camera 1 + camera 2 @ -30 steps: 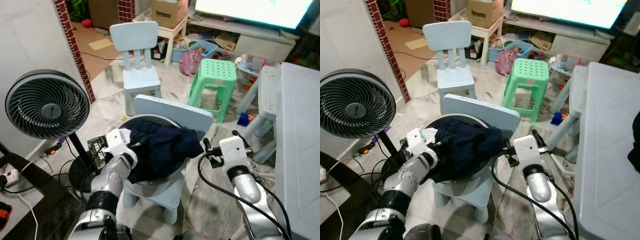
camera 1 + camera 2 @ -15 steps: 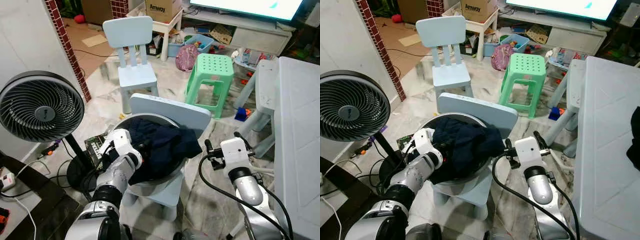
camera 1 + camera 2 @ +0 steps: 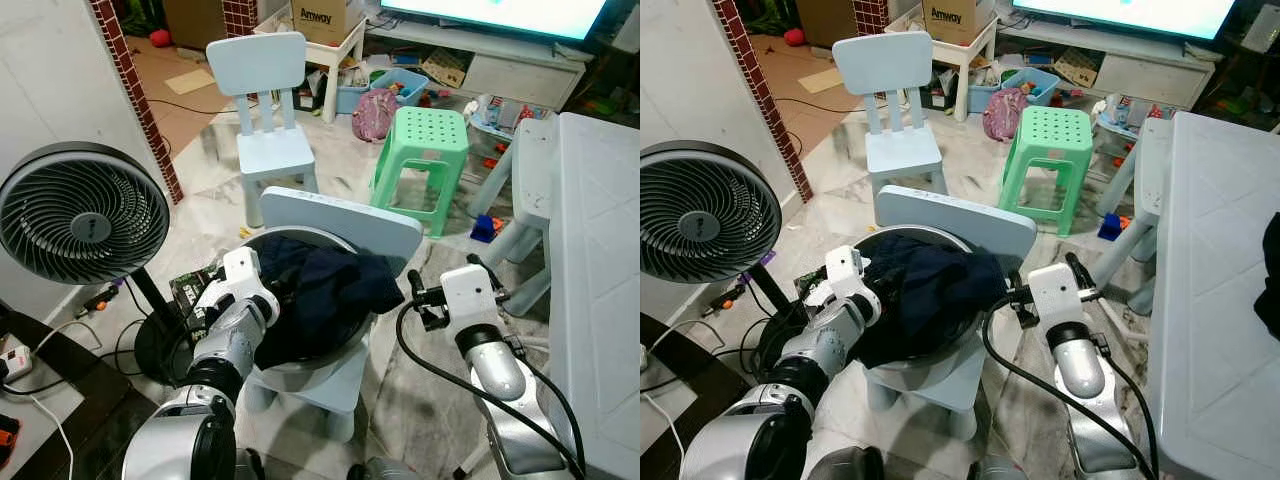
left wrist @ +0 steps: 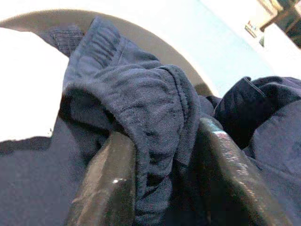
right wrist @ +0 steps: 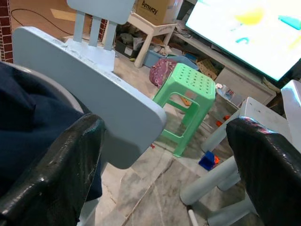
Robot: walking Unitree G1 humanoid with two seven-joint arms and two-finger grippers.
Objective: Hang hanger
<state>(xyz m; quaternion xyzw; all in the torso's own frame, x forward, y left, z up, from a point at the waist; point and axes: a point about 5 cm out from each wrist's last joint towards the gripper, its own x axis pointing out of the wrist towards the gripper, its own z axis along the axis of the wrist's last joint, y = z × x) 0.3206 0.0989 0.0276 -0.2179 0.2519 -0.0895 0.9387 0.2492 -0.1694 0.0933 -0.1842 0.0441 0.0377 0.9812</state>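
A dark navy garment (image 3: 325, 290) lies heaped in a grey metal basin (image 3: 312, 236) that stands on a small light blue chair (image 3: 345, 218). At the basin's left side, my left gripper (image 4: 162, 136) is shut on a bunched fold of the garment, with cloth filling the space between its fingers (image 4: 106, 183). My right gripper (image 5: 164, 155) stands open with nothing between its fingers, to the right of the chair's back, and its white wrist (image 3: 470, 292) is level with the basin. I see no hanger.
A black standing fan (image 3: 85, 215) is close on the left, with cables on the floor beneath it. A green stool (image 3: 425, 140) and a second blue chair (image 3: 265, 80) stand beyond. A white table (image 3: 600, 250) runs along the right. Toys and boxes clutter the back.
The head view shifted slightly at first. My left wrist has edged a little toward the basin's left rim, still buried in the garment. The right arm has barely moved.
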